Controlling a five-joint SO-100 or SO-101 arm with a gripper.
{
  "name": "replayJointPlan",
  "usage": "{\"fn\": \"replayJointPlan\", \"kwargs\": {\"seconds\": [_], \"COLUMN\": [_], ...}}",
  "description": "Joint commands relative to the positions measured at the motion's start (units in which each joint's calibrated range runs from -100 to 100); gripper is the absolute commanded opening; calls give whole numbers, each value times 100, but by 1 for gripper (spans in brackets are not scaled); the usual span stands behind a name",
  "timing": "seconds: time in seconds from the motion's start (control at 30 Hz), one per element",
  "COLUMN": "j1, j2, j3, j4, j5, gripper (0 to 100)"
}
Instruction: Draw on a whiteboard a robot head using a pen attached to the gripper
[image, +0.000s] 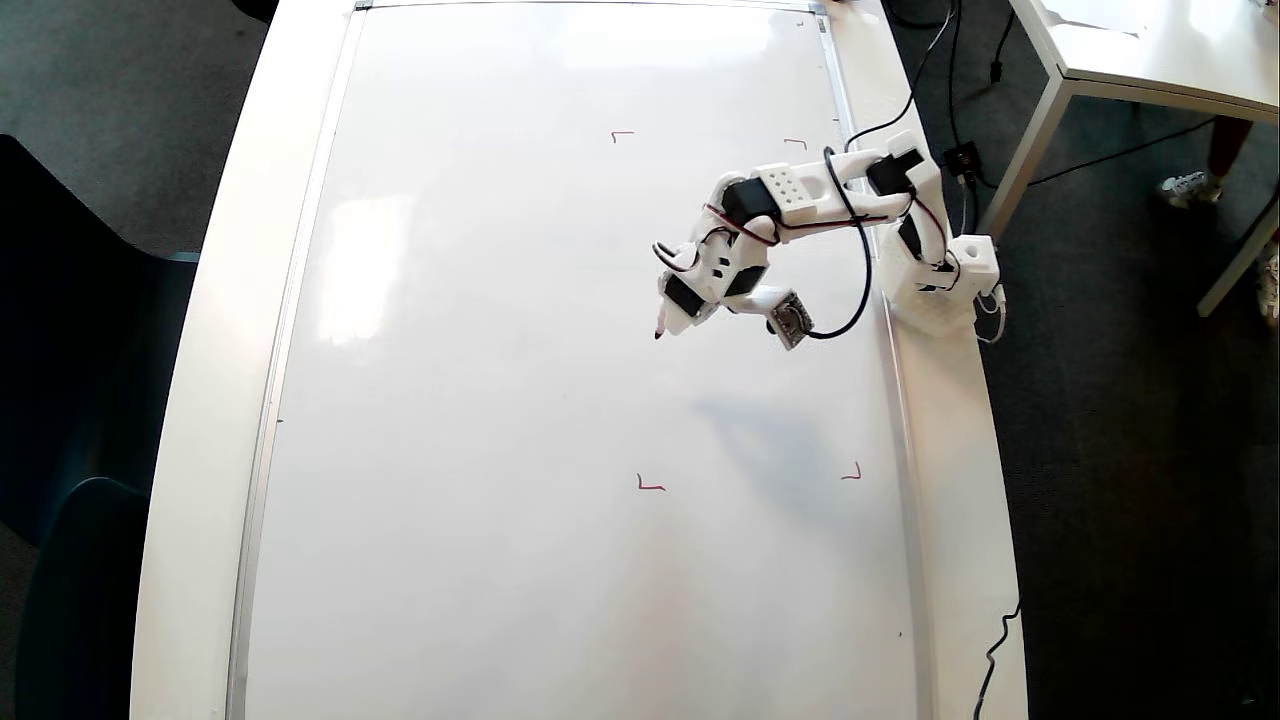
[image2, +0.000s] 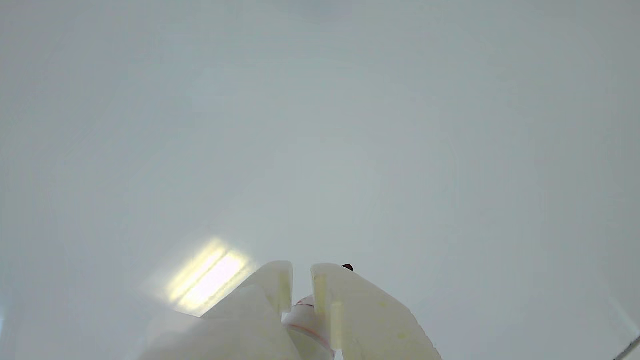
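Note:
The whiteboard (image: 500, 400) fills most of the overhead view, glossy white inside a thin silver frame. No robot head drawing is in view; only small red corner marks (image: 650, 485) show on the board. My gripper (image: 672, 318) hangs over the board's upper right part, between the two upper and two lower marks. It is shut on the pen (image: 661, 326), whose dark tip points down and to the left. In the wrist view the two white fingers (image2: 270, 285) of the gripper (image2: 301, 272) stand close together at the bottom edge around the pen's white barrel (image2: 306, 316). I cannot tell whether the tip touches the whiteboard (image2: 320, 125).
The arm's white base (image: 940, 290) sits on the table's right rim (image: 960, 480), with black cables running off past it. A second white table (image: 1150, 50) stands at the top right. A dark chair (image: 70, 400) is beside the table's left edge.

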Motion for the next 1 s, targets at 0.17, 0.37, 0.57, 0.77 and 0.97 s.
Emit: {"fn": "replayJointPlan", "kwargs": {"seconds": [0.17,0.37,0.57,0.77,0.97], "j1": [-35,-86,-167,-219,-263], "j2": [741,1202,1395,1504,1789], "j3": [-745,-1117,-1117,-1071,-1144], "j4": [-20,-220,-385,-420,-776], "j5": [809,868,868,868,868], "gripper": [1,1,1,1,1]}}
